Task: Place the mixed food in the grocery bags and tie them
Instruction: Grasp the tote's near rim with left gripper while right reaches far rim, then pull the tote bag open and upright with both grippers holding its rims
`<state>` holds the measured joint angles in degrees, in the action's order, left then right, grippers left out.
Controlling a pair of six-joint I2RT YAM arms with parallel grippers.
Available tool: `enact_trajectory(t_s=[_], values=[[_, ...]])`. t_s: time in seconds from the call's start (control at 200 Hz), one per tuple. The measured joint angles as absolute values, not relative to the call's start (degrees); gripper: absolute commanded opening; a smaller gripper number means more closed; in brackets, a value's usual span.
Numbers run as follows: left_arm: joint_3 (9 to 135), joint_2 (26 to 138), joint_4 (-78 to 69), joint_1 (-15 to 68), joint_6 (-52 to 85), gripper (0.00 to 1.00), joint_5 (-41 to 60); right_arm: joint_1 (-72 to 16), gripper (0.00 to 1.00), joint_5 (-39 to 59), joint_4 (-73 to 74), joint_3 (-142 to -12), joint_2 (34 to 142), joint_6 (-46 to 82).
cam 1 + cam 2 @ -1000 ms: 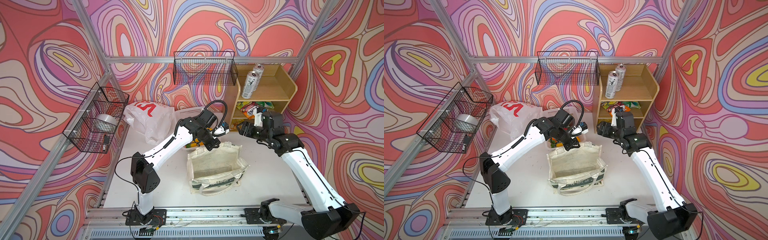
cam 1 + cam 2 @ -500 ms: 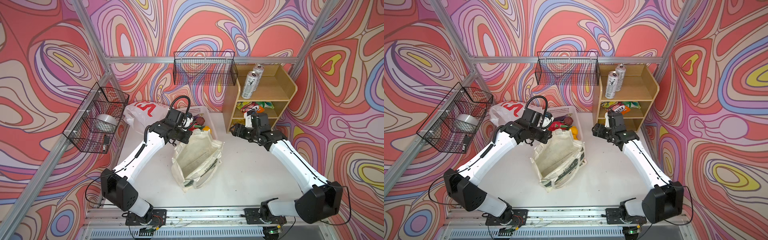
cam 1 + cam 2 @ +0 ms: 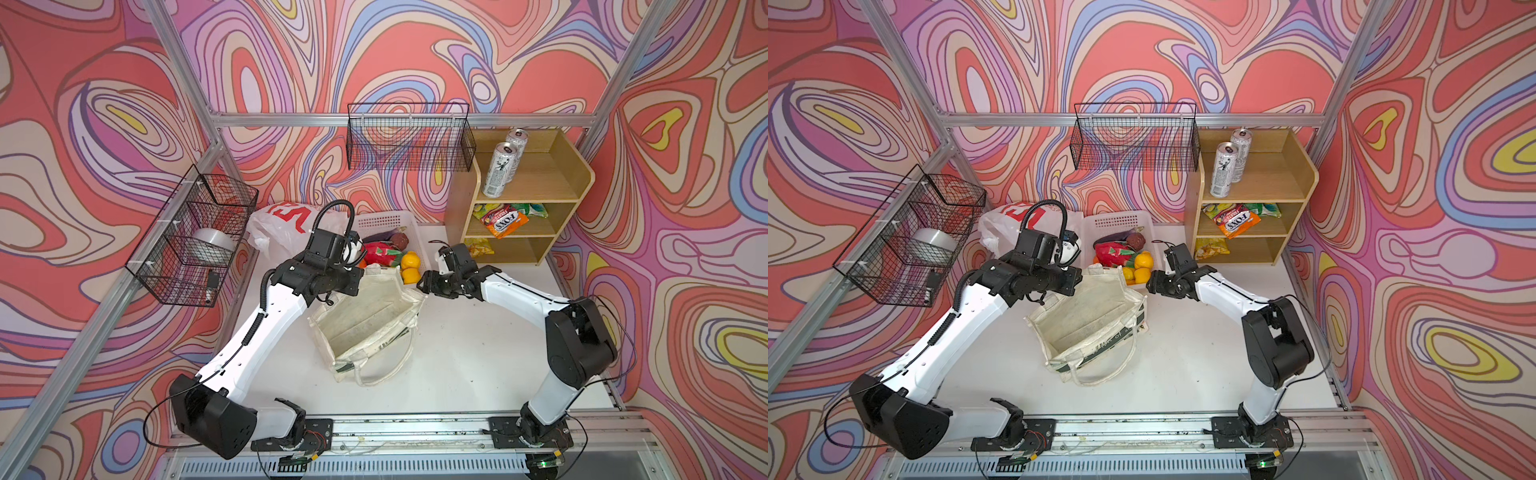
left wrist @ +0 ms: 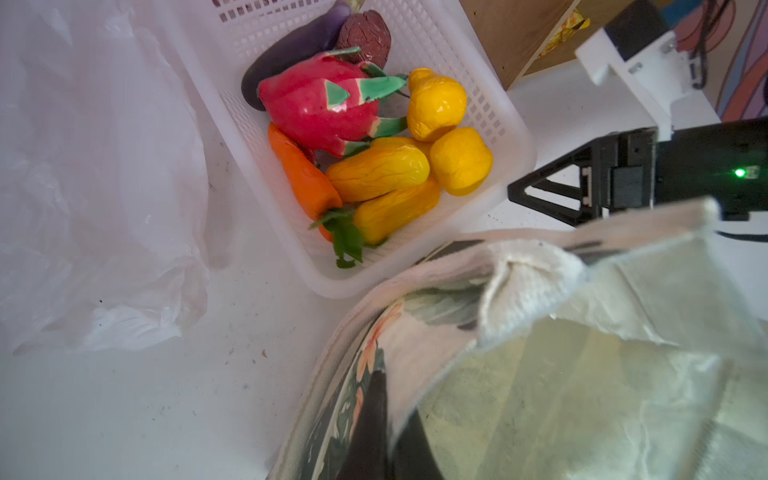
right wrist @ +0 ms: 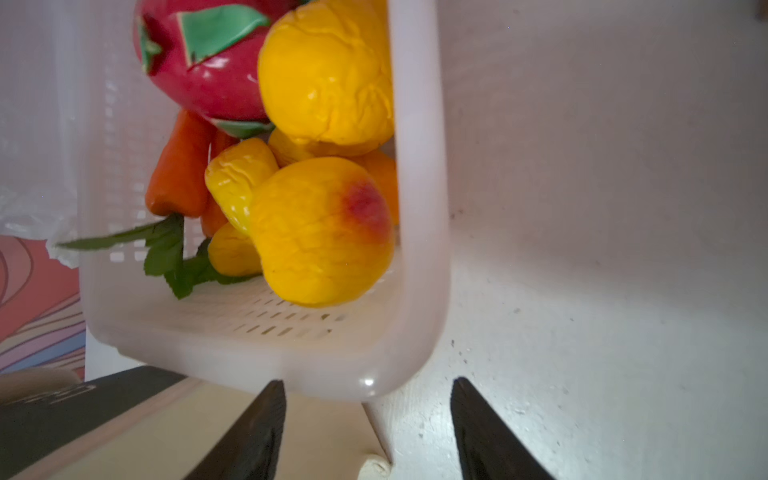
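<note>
- Right at the near edge of the white lattice basket [image 3: 386, 219] on the tabletop [image 3: 478, 353], the canvas tote [image 3: 365, 324] stands with its mouth wide open, leaning a little.
- The left end effector [image 3: 358, 281] is clamped tight on the tote's rim at the corner nearest the basket. In the left wrist view the cloth bunches over its dark fingers [image 4: 374, 415].
- The right end effector [image 5: 368, 384] hovers low just off the basket's near corner, jaws apart with nothing between them.
- Inside the basket the dragon fruit [image 4: 320, 108] lies on top, with the lemons [image 4: 436, 104] beside it, the carrot [image 4: 303, 174] under it and the eggplant [image 4: 291, 45] at the basket's far end.
- The plastic bag [image 3: 286, 224] lies crumpled against the basket's side nearer the left arm.
- The wooden shelf [image 3: 540, 187] stands off the basket's opposite side, with two cans [image 3: 498, 170] on its top level and snack packets [image 3: 505, 218] below.
</note>
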<state>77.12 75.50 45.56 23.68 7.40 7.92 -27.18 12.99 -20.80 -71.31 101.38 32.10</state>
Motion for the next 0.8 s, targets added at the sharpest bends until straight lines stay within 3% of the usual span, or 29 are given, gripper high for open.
enact_trajectory(t_s=[0.28,0.486,0.616,0.801], values=[[76.3,74.0,45.6,23.6,8.7,0.00,7.7,-31.6,0.60,14.0,-14.7,-84.6,114.6,37.8],[76.3,75.0,45.1,23.6,9.8,0.00,7.9,-32.0,0.61,13.8,-18.3,-98.5,123.8,37.6],[76.3,75.8,44.7,23.6,11.0,0.00,9.2,-31.9,0.69,10.4,-19.5,-93.5,118.9,35.9],[76.3,75.9,43.0,23.6,13.5,0.00,12.3,-30.6,0.74,3.5,-24.6,-83.3,99.9,34.3]])
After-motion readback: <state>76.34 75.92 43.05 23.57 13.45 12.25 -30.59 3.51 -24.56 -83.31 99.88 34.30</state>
